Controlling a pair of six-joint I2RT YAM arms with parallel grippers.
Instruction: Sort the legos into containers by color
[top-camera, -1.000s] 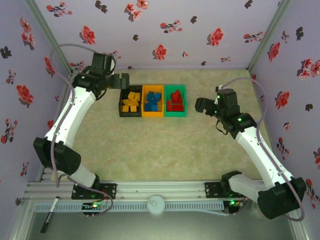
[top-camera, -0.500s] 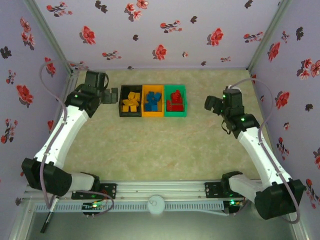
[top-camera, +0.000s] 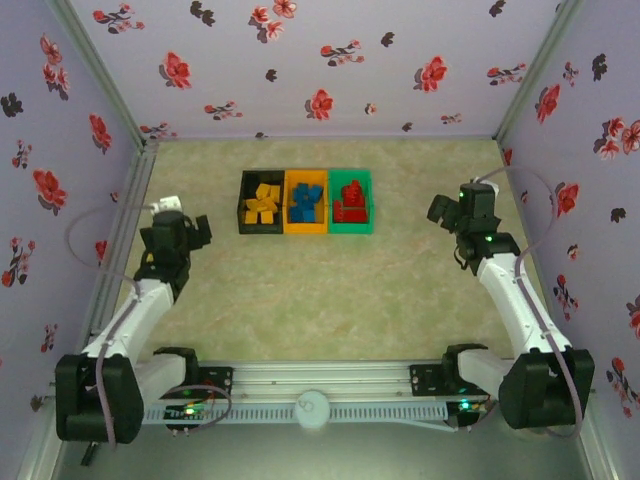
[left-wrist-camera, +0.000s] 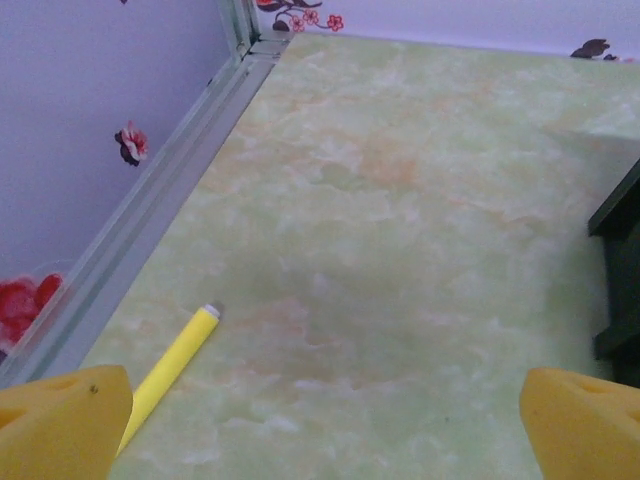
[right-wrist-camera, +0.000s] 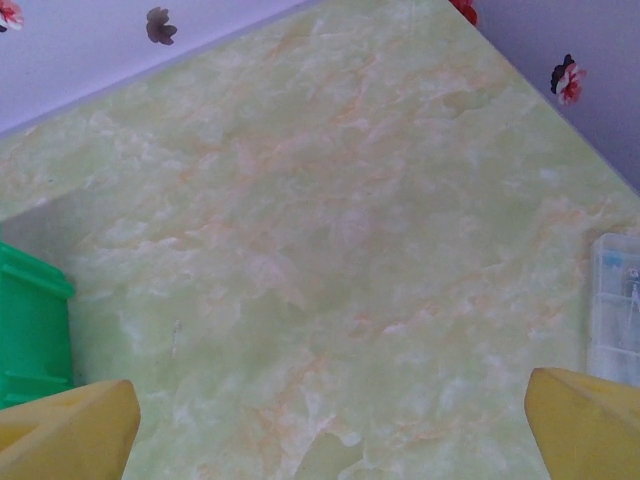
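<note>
You have open floor around both arms. In the top view the containers (top-camera: 350, 231) sit in a joined row mid-table (top-camera: 320, 300), towards the back wall. The black bin (top-camera: 242, 205) holds the yellow legos (top-camera: 262, 203), the orange bin (top-camera: 306, 230) the blue legos (top-camera: 305, 203), and the green bin (top-camera: 368, 205) the red legos (top-camera: 350, 200).

Your left gripper (top-camera: 200, 232) hangs near the left wall, well apart from the black bin. Your right gripper (top-camera: 438, 208) hangs near the right wall, well apart from the green bin.

Seen from the left wrist, the left gripper (left-wrist-camera: 320, 425) is spread wide. Its yellow pads (left-wrist-camera: 60, 420) sit at the bottom corners, with only bare marbled table between them. Closer detail here: a thin yellow stick (left-wrist-camera: 175, 360) lies flat beside the wall rail (left-wrist-camera: 150, 250), just by the left pad. The black bin's corner (left-wrist-camera: 620, 270) is at the right edge.

Seen from the right wrist, the right gripper (right-wrist-camera: 325, 430) is likewise spread wide and holding nothing. The green bin's corner (right-wrist-camera: 30, 330) is at the left edge. At the right edge is a clear plastic object (right-wrist-camera: 615, 310); what it is cannot be told.
</note>
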